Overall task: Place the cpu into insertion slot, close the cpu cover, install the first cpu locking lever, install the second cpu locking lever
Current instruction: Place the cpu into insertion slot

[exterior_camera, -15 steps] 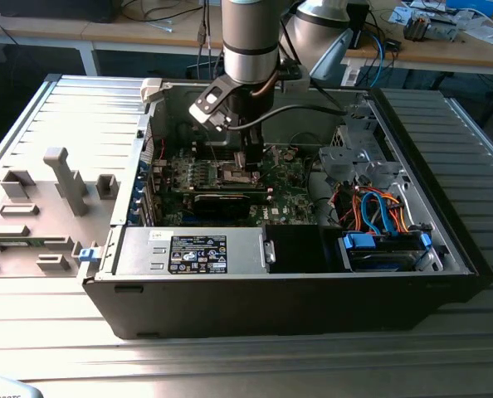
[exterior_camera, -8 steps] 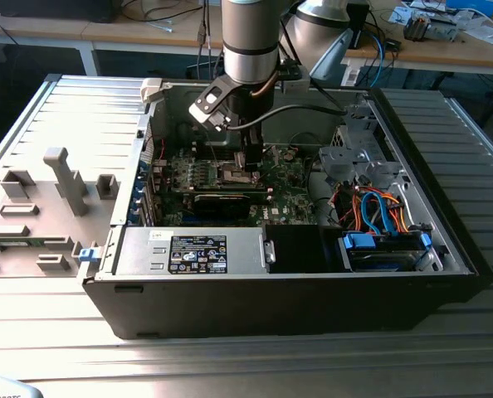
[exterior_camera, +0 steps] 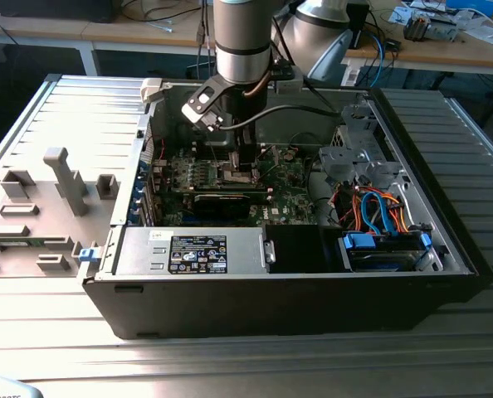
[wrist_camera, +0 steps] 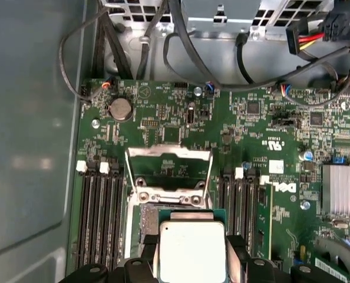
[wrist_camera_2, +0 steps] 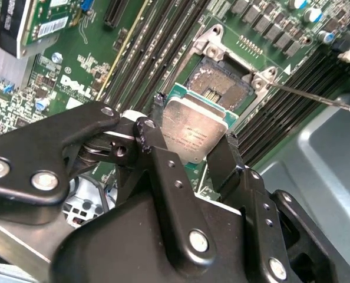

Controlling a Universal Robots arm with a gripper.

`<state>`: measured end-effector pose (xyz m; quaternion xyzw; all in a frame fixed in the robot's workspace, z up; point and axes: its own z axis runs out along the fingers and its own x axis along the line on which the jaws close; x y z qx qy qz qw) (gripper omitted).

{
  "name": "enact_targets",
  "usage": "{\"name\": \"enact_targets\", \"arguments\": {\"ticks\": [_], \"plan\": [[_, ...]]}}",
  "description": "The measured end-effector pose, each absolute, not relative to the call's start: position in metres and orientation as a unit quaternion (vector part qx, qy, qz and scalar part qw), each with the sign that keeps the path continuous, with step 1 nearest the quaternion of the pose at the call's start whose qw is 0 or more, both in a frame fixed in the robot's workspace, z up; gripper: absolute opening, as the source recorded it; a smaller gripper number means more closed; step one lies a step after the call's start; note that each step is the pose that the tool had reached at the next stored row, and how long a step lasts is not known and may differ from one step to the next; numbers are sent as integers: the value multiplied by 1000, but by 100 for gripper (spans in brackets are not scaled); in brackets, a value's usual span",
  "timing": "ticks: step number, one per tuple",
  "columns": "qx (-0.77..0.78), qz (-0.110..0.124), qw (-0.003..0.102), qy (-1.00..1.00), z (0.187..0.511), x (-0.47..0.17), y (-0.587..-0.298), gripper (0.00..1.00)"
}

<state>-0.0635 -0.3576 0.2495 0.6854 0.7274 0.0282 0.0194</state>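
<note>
Gripper (wrist_camera_2: 191,140) clamped on cpu (wrist_camera_2: 196,118) by opposite edges, just above insertion slot (wrist_camera_2: 220,78), probably not seated. Light, stiff, fragile underside, so edge grip suits. cpu cover (wrist_camera: 169,151) open.

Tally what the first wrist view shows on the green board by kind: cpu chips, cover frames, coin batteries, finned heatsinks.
Small square silver-grey metal-topped cpu: 1
Thin silvery square metal cpu cover frame: 1
Round silver coin battery: 1
Finned silver metal heatsink: 1
Total: 4
</note>
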Motion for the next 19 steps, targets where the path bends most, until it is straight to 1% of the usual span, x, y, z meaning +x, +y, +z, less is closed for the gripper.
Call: {"name": "enact_targets", "arguments": {"ticks": [10, 19], "plan": [[685, 28, 19, 727, 248, -72, -348, 54], [685, 28, 19, 727, 247, -74, -346, 54]]}}
